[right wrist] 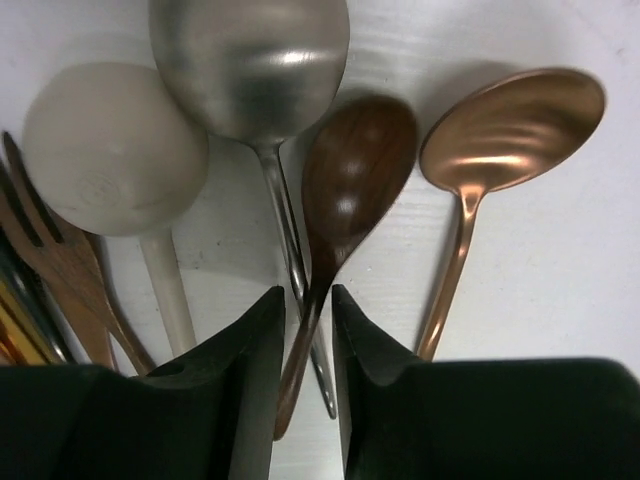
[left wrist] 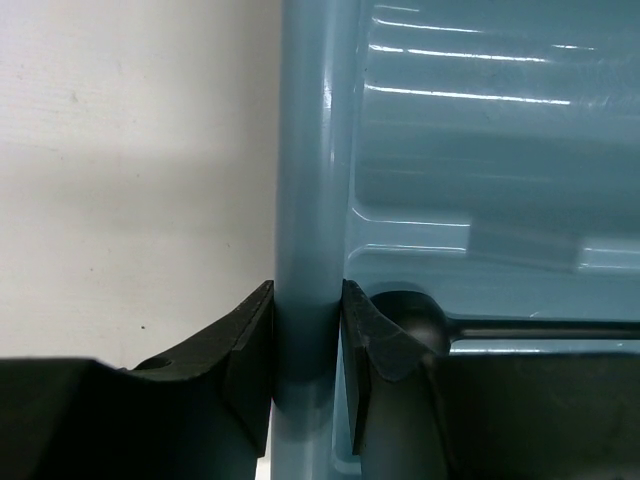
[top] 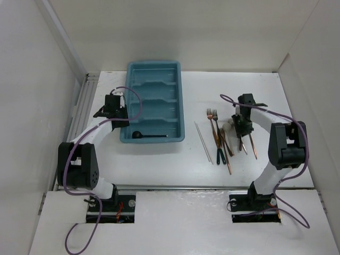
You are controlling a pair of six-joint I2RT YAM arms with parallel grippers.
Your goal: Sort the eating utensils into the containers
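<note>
From above, the left gripper (top: 122, 116) sits at the left wall of the one teal tray (top: 181, 101), probably to steady it for loading. A single dark spoon (top: 150, 135) lies in the compartment just inside that wall. The right gripper (top: 241, 134) hangs over the loose utensils, with two chopsticks (top: 203, 141) off to its left.

Left wrist: this gripper is clamped on the tray rim, with pads on both faces (a firm anchor, I judge).

Right wrist: the gripper stands narrowly parted astride the brown spoon (right wrist: 360, 170) handle. Whether it pinches, I cannot tell. Four spoons lie ahead: the brown one, a white spoon (right wrist: 115, 150), a silver spoon (right wrist: 250, 60) and a copper spoon (right wrist: 510, 125).
</note>
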